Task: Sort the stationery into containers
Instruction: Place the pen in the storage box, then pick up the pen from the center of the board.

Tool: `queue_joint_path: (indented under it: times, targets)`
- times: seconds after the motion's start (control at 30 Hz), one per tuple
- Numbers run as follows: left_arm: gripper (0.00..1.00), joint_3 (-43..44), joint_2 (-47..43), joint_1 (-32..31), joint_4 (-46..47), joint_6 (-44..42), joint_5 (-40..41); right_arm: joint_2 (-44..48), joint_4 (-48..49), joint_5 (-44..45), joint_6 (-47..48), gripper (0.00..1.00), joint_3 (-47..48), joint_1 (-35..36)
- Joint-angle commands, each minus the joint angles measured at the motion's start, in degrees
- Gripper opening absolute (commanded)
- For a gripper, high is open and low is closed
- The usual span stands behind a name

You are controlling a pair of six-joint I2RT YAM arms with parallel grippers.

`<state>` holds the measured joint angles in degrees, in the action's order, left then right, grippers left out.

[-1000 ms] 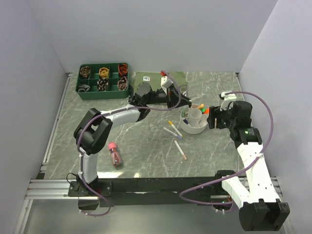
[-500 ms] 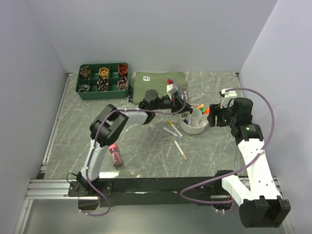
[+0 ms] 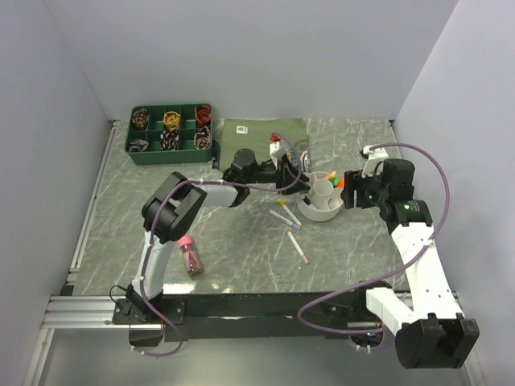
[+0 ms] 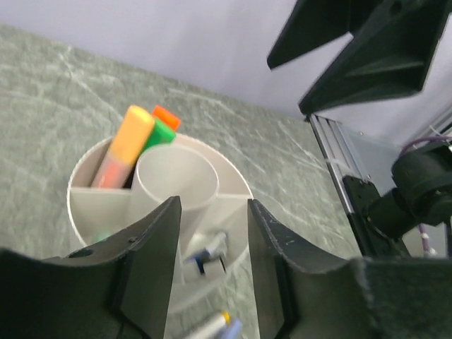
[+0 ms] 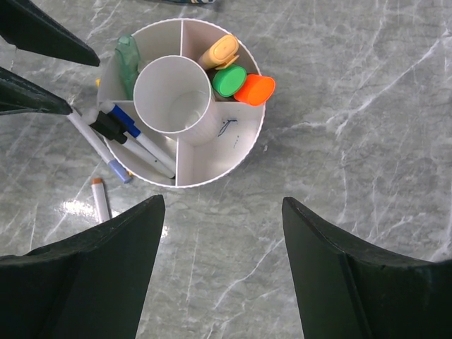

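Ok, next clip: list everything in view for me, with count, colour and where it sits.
organiser: one, white, round, right of table centre; central cup empty
highlighters: three, yellow-orange, green and orange caps, upright in one ring compartment
boxed pens: at least two, dark caps, lying in another ring compartment
loose pens: three, white, on the table left of and in front of the organiser
tube: one, clear, pink cap, lying front left
cloth: one, olive green, folded, back centre
tray: one, dark green, compartmented, back left
left pincer: open, empty, at the organiser
right pincer: open, empty, just right of the organiser
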<state>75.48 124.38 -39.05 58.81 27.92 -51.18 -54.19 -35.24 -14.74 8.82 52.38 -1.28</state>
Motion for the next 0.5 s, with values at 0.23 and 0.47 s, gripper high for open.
queue_joint_path:
  times: [0.23,0.47]
  targets:
    - [0.63,-0.79,-23.91,2.92,-73.25,-62.49,-11.41,0.75,2.02,-2.31,1.81,0.75,1.5,-0.3]
    - [0.65,24.33,-9.87,1.96,-128.2,-120.28,-1.13,1.11,2.72,-6.35,0.24,0.76,3.34,-0.3]
